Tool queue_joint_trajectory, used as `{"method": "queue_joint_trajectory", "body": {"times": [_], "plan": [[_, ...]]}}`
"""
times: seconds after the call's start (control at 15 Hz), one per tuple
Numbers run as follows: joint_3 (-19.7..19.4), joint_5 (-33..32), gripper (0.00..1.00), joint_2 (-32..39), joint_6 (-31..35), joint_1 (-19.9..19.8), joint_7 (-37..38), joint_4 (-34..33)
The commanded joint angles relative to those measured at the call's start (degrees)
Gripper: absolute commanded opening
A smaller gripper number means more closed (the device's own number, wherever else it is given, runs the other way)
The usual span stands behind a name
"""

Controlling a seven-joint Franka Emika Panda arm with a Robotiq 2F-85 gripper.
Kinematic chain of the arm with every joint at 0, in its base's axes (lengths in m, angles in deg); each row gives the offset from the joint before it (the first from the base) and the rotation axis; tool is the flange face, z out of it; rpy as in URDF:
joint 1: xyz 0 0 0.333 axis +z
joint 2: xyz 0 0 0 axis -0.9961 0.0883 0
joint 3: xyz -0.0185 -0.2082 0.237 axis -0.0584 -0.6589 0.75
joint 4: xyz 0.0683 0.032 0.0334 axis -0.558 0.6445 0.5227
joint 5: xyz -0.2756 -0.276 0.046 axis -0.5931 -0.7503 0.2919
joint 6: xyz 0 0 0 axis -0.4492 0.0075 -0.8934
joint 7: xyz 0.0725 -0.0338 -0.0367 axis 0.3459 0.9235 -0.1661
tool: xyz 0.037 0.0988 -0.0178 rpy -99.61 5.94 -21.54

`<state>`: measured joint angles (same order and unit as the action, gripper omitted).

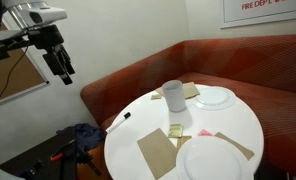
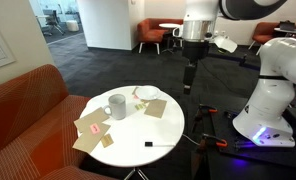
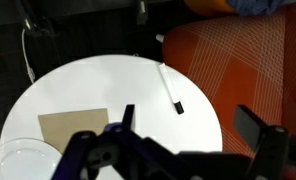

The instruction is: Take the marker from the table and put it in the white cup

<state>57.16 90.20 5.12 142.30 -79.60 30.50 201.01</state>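
Note:
The marker (image 1: 120, 120) lies flat near the edge of the round white table (image 1: 148, 128), its white end towards the rim. It also shows in the wrist view (image 3: 171, 90) and as a small dark mark in an exterior view (image 2: 149, 145). The white cup (image 1: 174, 95) stands upright further in on the table, also seen in an exterior view (image 2: 117, 105); it is out of the wrist view. My gripper (image 1: 61, 63) is open and empty, high above and off to the side of the table (image 2: 190, 76). In the wrist view (image 3: 191, 125) its fingers frame the table edge.
Two white plates (image 1: 214, 97) (image 1: 216, 158) and brown paper napkins (image 1: 156, 152) (image 3: 73, 126) lie on the table. A plate edge shows in the wrist view (image 3: 13, 160). A red-orange sofa (image 1: 238, 65) curves round the table. A white robot base (image 2: 268, 100) stands nearby.

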Motion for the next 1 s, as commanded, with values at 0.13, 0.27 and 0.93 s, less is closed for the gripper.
{"method": "queue_joint_trajectory", "body": {"times": [0.13, 0.27, 0.93], "plan": [[1.0, 2.58, 1.0, 5.15, 8.31, 3.28, -2.18, -0.08], [1.21, 3.26, 1.0, 7.31, 11.41, 4.5, -2.7, -0.06], [1.48, 4.48, 1.0, 22.42, 29.06, 9.87, -11.09, 0.04]]}}
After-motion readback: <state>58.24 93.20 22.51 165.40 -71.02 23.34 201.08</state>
